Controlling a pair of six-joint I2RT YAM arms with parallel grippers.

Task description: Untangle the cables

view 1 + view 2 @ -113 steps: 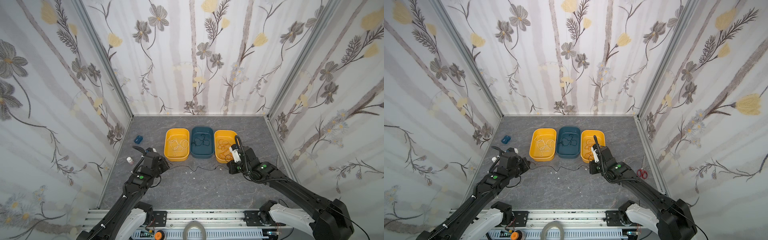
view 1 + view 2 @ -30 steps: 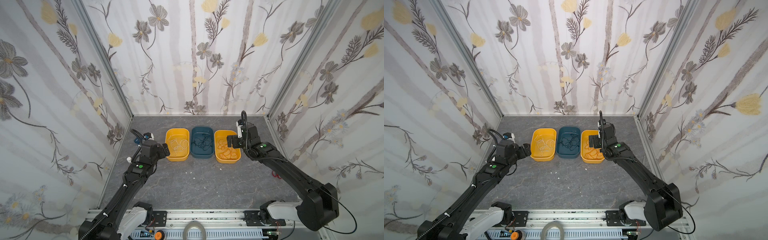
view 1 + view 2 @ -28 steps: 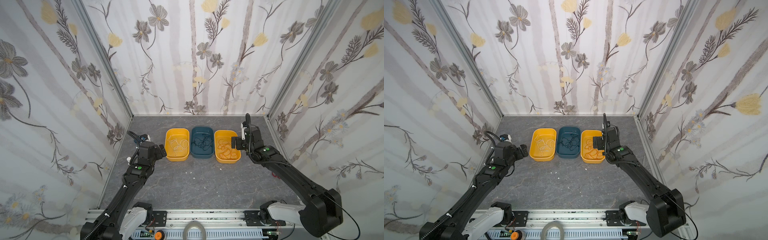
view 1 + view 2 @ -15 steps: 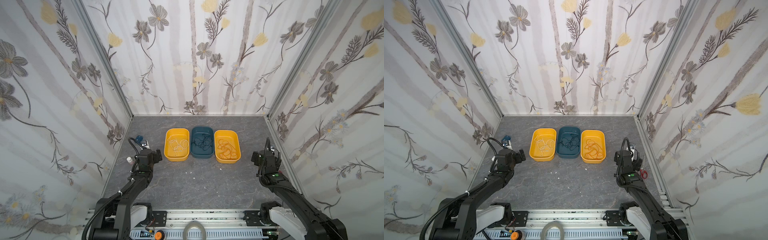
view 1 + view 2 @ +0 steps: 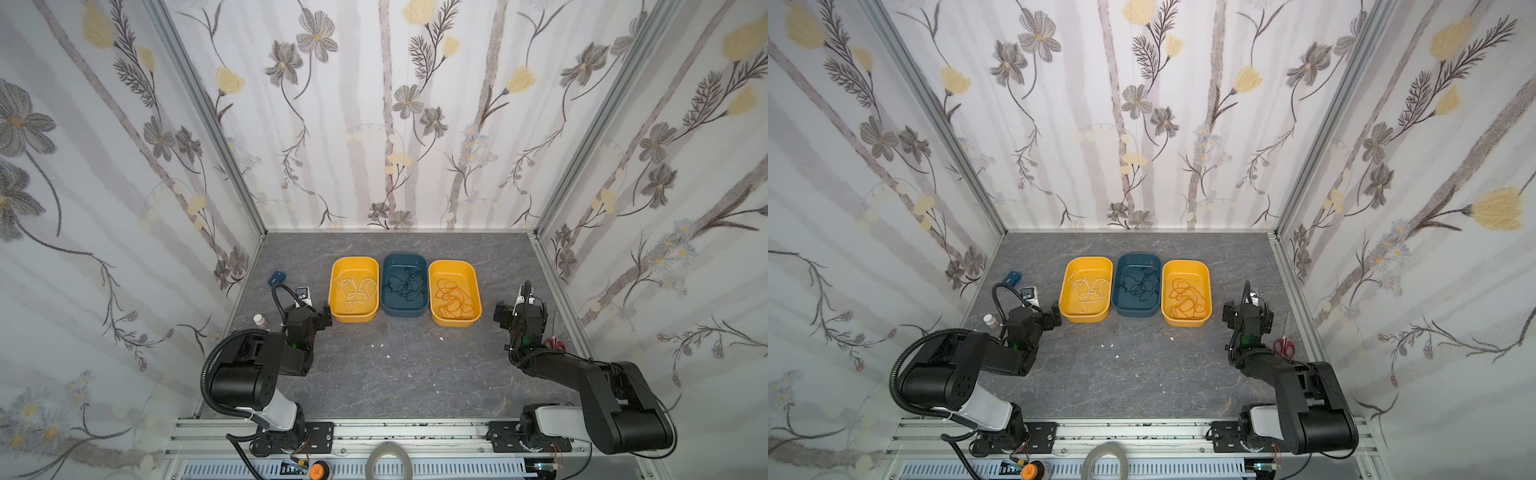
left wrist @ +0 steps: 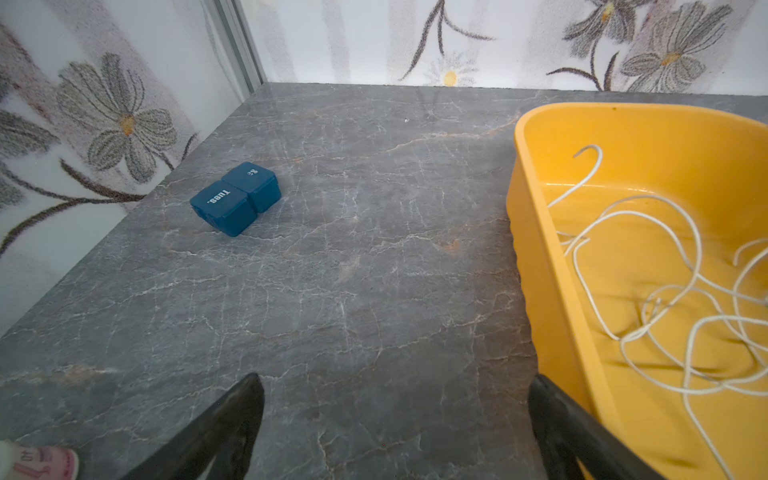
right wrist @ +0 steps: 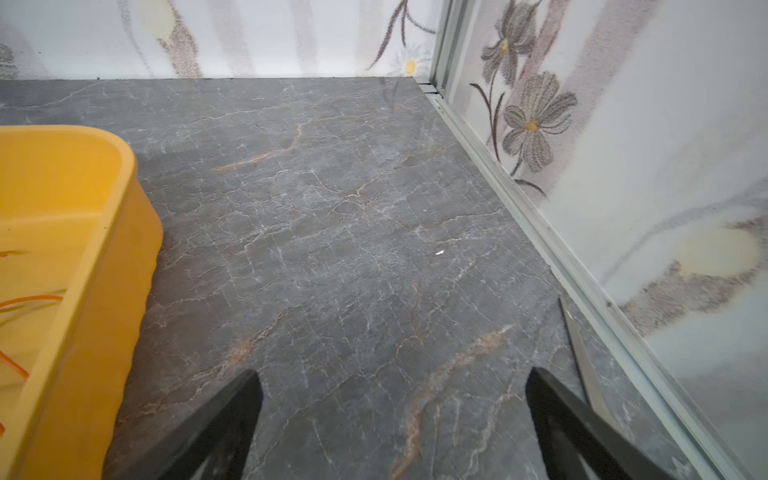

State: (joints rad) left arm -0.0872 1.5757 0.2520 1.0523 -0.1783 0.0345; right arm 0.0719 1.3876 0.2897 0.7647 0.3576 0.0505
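Observation:
The cables lie sorted in three bins at the table's middle in both top views. White cable (image 5: 357, 289) (image 6: 665, 299) is in the left yellow bin (image 5: 333, 291), black cable (image 5: 405, 286) in the blue bin (image 5: 384, 286), orange cable (image 5: 453, 297) in the right yellow bin (image 5: 478, 297). My left gripper (image 5: 308, 315) (image 6: 395, 386) stands open and empty just left of the white cable's bin. The right gripper (image 5: 523, 311) (image 7: 392, 378) is open and empty, right of the orange cable's bin (image 7: 83, 249).
A blue pill box (image 5: 277, 277) (image 6: 235, 198) and a small white bottle (image 5: 259, 321) lie near the left wall. Red-handled scissors (image 5: 1284, 345) rest along the right wall rail. Tiny white scraps (image 5: 380, 345) dot the table in front of the bins.
Both arms have drawn back from over the bins to the table's sides and folded low. The black cable stretched between the grippers earlier now lies in the blue bin.

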